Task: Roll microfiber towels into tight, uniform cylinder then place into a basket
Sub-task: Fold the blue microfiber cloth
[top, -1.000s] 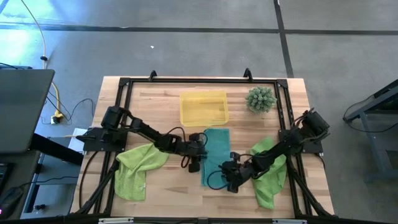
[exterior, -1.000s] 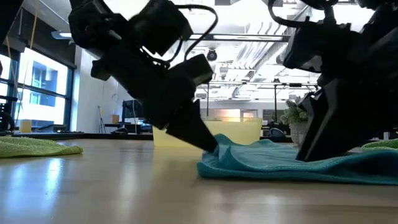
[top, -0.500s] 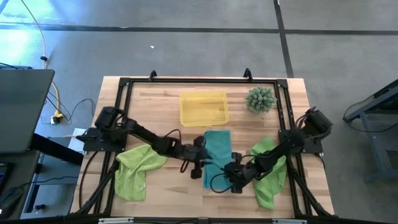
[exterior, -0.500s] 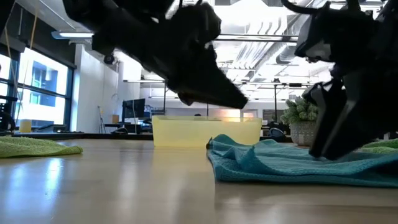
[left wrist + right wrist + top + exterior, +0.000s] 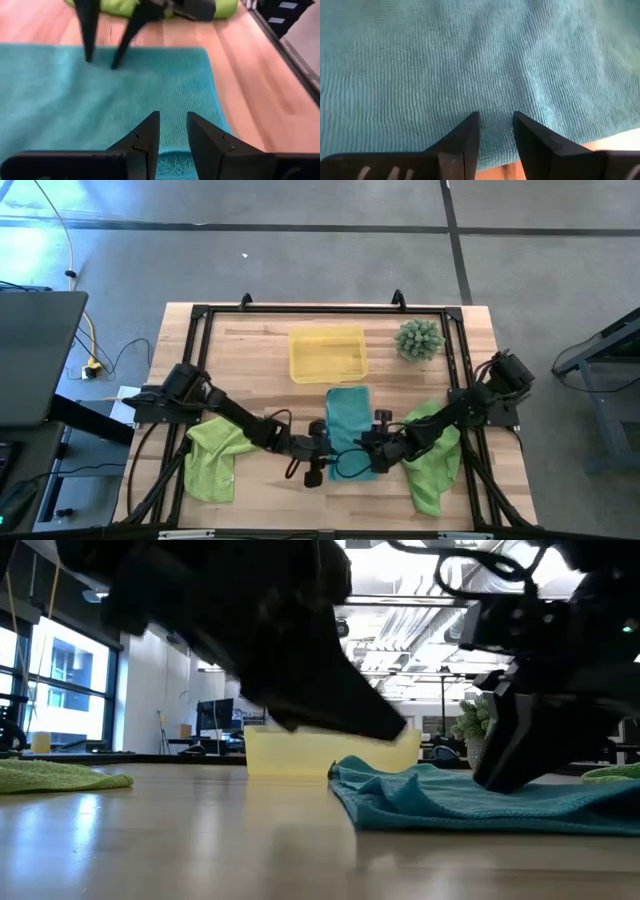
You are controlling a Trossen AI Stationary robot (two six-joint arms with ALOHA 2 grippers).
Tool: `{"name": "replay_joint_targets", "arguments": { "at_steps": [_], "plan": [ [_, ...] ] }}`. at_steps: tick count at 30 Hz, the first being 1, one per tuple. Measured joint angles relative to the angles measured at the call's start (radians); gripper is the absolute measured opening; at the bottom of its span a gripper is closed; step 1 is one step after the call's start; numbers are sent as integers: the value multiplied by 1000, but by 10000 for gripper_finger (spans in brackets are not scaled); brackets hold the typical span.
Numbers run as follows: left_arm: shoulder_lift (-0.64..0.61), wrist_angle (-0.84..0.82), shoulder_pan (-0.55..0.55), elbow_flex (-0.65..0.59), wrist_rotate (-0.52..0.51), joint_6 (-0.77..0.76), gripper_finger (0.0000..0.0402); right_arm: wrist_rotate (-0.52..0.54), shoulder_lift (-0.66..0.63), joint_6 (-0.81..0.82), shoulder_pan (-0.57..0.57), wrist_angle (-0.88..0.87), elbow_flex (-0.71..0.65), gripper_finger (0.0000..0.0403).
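At the left and right edges of the teal towel (image 5: 349, 423), both grippers work facing each other. The left gripper (image 5: 325, 448) sits at the towel's near left corner. In the left wrist view its two fingers (image 5: 145, 135) stand a little apart, above the teal cloth, with nothing between their tips. The right gripper (image 5: 372, 446) is at the towel's right edge, about midway along it. In the right wrist view its fingers (image 5: 467, 132) also stand a little apart, tips down on the teal cloth close to its edge, where bare wood shows.

In the low view the towel lies rumpled on the wooden table (image 5: 262, 355), its left edge lifted in a small fold.

To the left, well apart from the teal one, a lime-green towel (image 5: 222, 452) lies crumpled under the left arm. To the right, another lime-green towel (image 5: 435, 465) lies under the right arm.

Farther back, just beyond the teal towel's far edge, sits the yellow basket (image 5: 327, 354). A spiky green plant (image 5: 419, 339) stands to the right of it, near the table's far right corner.
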Motion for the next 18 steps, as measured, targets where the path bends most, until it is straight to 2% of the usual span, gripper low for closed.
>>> {"name": "replay_joint_targets", "arguments": {
  "at_steps": [6,13,18],
  "plan": [
    [86,117,0,0,-4,-19,87,-1,0,4,-23,2,0,112],
    [91,48,-10,1,24,-43,87,-3,0,3,-23,-4,0,112],
    [92,62,-21,3,20,-42,87,-3,-1,0,-23,-1,1,112]
  ]
}}
